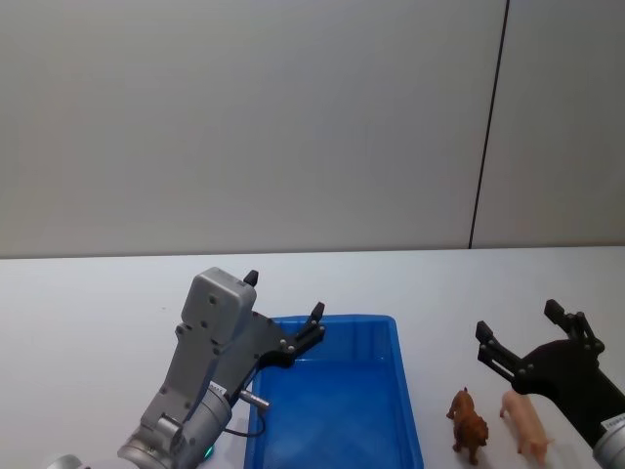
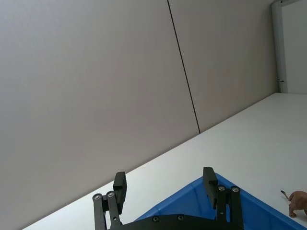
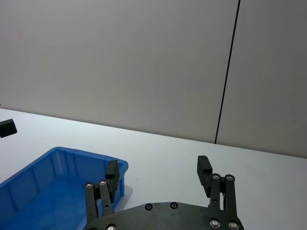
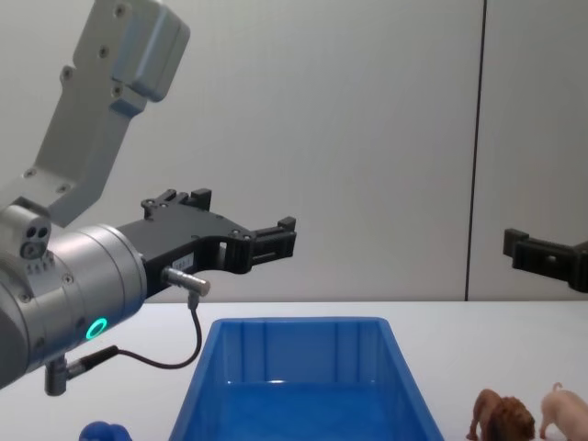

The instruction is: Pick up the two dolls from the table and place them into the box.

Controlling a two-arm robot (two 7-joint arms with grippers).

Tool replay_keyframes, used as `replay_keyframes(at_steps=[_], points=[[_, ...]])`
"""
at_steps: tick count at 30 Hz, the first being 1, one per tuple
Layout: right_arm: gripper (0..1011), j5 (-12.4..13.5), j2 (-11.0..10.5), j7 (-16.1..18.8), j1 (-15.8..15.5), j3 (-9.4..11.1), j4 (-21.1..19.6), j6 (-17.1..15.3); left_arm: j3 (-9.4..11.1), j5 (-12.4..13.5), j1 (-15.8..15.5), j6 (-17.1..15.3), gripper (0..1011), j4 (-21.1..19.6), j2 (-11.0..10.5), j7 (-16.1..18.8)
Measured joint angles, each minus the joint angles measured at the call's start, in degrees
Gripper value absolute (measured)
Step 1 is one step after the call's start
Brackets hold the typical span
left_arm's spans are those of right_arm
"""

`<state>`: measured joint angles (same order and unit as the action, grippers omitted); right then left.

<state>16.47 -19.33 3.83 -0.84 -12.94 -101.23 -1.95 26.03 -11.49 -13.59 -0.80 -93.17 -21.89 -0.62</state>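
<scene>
The lion (image 1: 469,425) and pig (image 1: 525,426) stand side by side on the table (image 1: 98,293), right of the blue box (image 1: 337,319); the right gripper (image 1: 519,320), open and empty, hangs above them, nearer than the open left gripper (image 1: 284,295) by the box.

Head high, chest low; shared box (image 1: 332,415)

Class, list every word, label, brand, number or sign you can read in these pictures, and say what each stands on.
Nothing in these pictures can be read as text.
Small white label on the open left gripper: too small to read.
Bright blue rectangular plastic bin, pale pink plastic pig, brown maned plastic lion: no print visible.
</scene>
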Motion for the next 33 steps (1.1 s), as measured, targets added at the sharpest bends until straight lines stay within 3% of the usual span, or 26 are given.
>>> replay_keyframes(at_steps=[33], points=[[1001, 0.1, -0.2, 0.2, 0.0, 0.2, 0.1, -0.1, 0.0, 0.0, 0.0, 0.0, 1001, 0.0, 0.0, 0.0]])
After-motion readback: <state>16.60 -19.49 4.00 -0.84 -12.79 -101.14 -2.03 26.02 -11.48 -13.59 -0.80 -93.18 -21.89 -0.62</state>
